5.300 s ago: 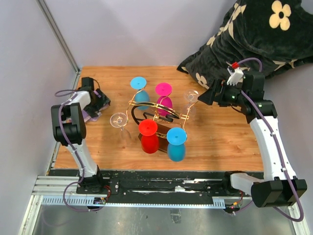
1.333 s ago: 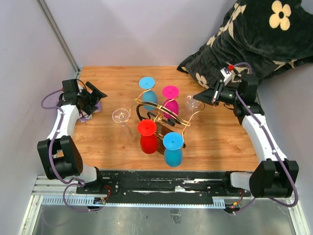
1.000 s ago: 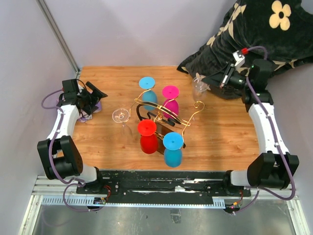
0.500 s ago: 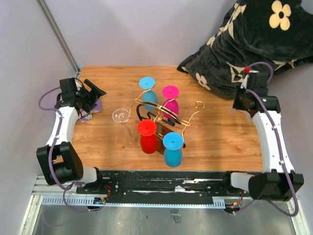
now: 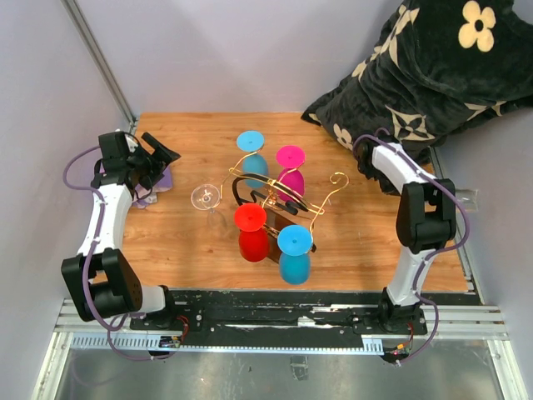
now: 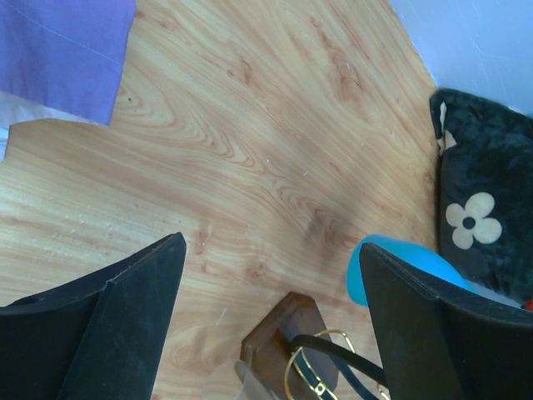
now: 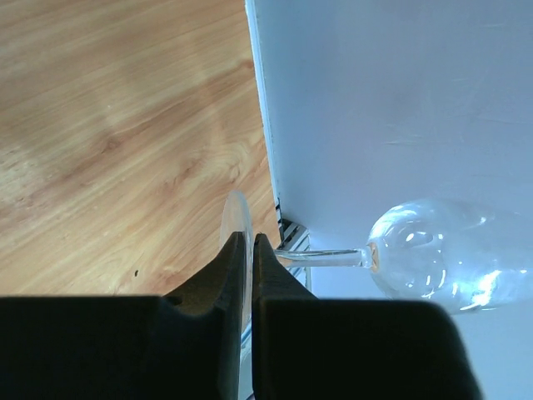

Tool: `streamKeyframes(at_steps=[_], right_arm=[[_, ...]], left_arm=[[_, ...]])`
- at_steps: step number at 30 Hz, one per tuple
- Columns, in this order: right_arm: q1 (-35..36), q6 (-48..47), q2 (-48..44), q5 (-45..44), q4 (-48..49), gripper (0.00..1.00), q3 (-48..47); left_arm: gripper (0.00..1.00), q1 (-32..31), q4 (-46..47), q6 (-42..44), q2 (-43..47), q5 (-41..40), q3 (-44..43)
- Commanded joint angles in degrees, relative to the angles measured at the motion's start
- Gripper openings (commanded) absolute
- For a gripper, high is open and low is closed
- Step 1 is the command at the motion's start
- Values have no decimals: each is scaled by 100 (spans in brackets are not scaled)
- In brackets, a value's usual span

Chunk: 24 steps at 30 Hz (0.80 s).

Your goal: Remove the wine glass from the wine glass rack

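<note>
Wine glass [image 7: 441, 254] clamped by foot, right pincer [image 7: 248, 243]

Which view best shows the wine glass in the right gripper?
Right wrist: the right gripper pinches the wine glass by its foot, stem and bowl plain. Top external does not show it clearly; left wrist misses it.

Bright even lighting, faint soft shadows, sharp focus throughout

Left tool [image 6: 271, 246] jaws wide apart, arm stretched forward. Right tool [image 7: 248, 242] pinched closed, arm folded back.
</note>
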State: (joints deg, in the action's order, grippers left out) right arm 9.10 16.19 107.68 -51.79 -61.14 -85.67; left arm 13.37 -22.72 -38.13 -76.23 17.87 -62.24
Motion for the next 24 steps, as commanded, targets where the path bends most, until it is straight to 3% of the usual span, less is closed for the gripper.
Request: streamKeyframes(at_steps=[1, 14, 24], right_arm=[[54, 341, -34, -1080, -300, 1, 71], [-5, 1048, 1759, -1451, -147, 1, 361], [-87, 1308, 2668, -1694, -40, 1, -115]], left_arm=[[91, -6, 58, 175, 177, 44, 26], [92, -7, 198, 109, 130, 254, 197], [92, -1, 347, -27, 8, 520, 287]])
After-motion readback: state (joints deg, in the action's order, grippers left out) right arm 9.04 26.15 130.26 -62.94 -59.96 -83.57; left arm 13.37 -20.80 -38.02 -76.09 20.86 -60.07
